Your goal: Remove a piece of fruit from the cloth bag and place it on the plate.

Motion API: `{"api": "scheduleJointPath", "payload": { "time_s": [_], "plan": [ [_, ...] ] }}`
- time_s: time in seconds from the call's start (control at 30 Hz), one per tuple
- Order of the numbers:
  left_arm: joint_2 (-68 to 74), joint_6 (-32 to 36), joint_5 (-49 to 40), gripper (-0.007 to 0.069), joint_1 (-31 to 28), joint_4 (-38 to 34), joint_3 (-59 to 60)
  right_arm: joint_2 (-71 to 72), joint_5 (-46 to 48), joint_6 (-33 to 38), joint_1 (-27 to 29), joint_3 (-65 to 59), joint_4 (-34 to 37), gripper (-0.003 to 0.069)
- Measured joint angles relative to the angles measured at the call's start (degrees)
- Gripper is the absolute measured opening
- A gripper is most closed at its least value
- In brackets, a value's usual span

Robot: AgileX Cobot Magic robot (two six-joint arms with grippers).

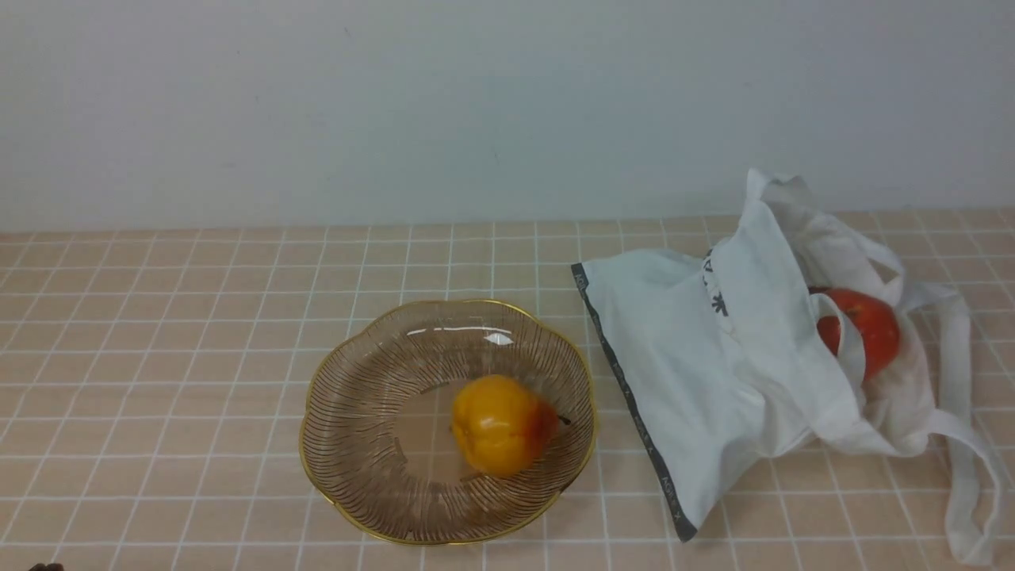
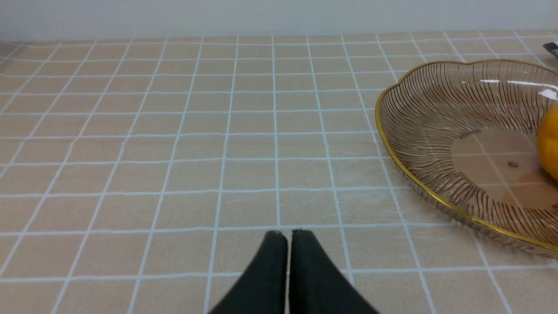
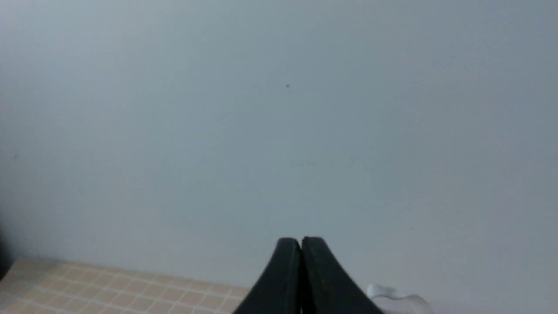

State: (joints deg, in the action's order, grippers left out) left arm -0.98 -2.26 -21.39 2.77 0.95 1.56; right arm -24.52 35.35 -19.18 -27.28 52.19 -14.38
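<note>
Your left wrist view crops the piece of fruit [image 2: 550, 144]; the cloth bag [image 1: 690, 357] half hides the red fruit [image 1: 876, 321].

Edge of the cloth bag [image 1: 698, 373]: the grey strip [image 1: 629, 400] has tiny pale letters in a row. They are too small to read.
Fold of the cloth bag: the dark marks [image 1: 719, 304] look like little stars or flowers. They are shapes, not words.
Words and numbers: none can be read in any view.
</note>
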Motion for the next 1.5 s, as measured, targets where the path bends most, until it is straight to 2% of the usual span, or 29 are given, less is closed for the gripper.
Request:
{"api": "scheduleJointPath", "payload": {
  "time_s": [0.17, 0.3, 0.63, 0.97, 1.03, 1.07, 1.13, 1.17, 1.23, 1.33, 1.5],
  "plan": [
    [0.0, 0.0, 0.0, -0.0008, 0.0, 0.0, 0.0, 10.9, -8.8, -5.1, 0.0, -12.4, -8.1, -0.0013],
    [0.0, 0.0, 0.0, -0.0008, 0.0, 0.0, 0.0, 14.4, -9.7, -8.6, 0.0, -16.7, -10.9, -0.0013],
    [0.0, 0.0, 0.0, -0.0008, 0.0, 0.0, 0.0, 15.2, -5.8, -10.3, 0.0, -17.9, -11.6, -0.0013],
    [0.0, 0.0, 0.0, -0.0008, 0.0, 0.0, 0.0, 15.2, -7.2, -9.8, 0.0, -17.9, -9.3, -0.0013],
    [0.0, 0.0, 0.0, -0.0008, 0.0, 0.0, 0.0, 15.2, -8.2, -8.3, 0.0, -17.9, -7.3, -0.0013],
    [0.0, 0.0, 0.0, -0.0008, 0.0, 0.0, 0.0, 15.2, -10.1, -2.8, 0.0, -17.9, -1.9, -0.0013],
    [0.0, 0.0, 0.0, -0.0008, 0.0, 0.0, 0.0, 15.2, -10.6, 0.3, 0.0, -17.9, 0.7, -0.0013],
    [0.0, 0.0, 0.0, -0.0008, 0.0, 0.0, 0.0, 15.2, -10.9, 5.6, 0.0, -17.9, 4.2, -0.0013],
    [0.0, 0.0, 0.0, -0.0008, 0.0, 0.0, 0.0, 15.2, -10.9, 11.7, 0.0, -17.9, 8.9, -0.0013],
    [0.0, 0.0, 0.0, -0.0008, 0.0, 0.0, 0.0, 15.2, -10.9, 14.9, 0.0, -17.9, 11.4, -0.0013],
    [0.0, 0.0, 0.0, -0.0008, 0.0, 0.0, 0.0, 16.4, -10.6, 16.2, 1.9, -19.9, 12.2, -0.0013]
  ]
}}
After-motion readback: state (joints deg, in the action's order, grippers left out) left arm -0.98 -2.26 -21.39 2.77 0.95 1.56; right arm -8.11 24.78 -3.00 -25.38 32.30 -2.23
